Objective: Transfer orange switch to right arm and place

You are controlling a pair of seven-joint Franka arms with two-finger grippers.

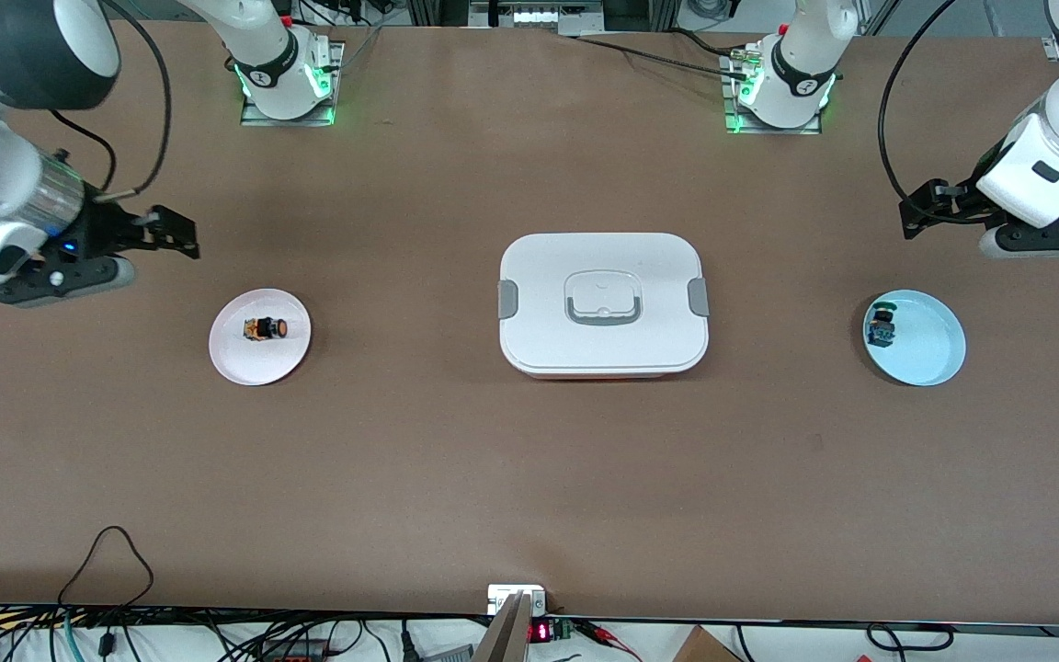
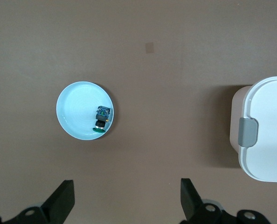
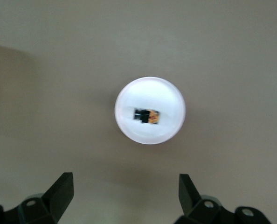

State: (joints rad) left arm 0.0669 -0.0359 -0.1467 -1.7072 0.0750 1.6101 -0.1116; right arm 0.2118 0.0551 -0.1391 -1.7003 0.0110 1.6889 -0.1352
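Note:
The orange switch [image 1: 267,328] lies on its side on a small pink plate [image 1: 237,359] toward the right arm's end of the table. It also shows in the right wrist view [image 3: 147,116] on that plate [image 3: 150,91]. My right gripper [image 1: 182,235] hangs open and empty over bare table beside the plate; its own view shows it the same way [image 3: 126,189]. My left gripper [image 1: 912,211] hangs open and empty over bare table at the left arm's end, also seen in its own view [image 2: 128,196].
A white lidded box [image 1: 603,303] with grey clips sits mid-table, and shows in the left wrist view [image 2: 264,130]. A blue plate [image 1: 929,354] at the left arm's end holds a green-capped switch [image 1: 881,325], seen too in the left wrist view [image 2: 101,119].

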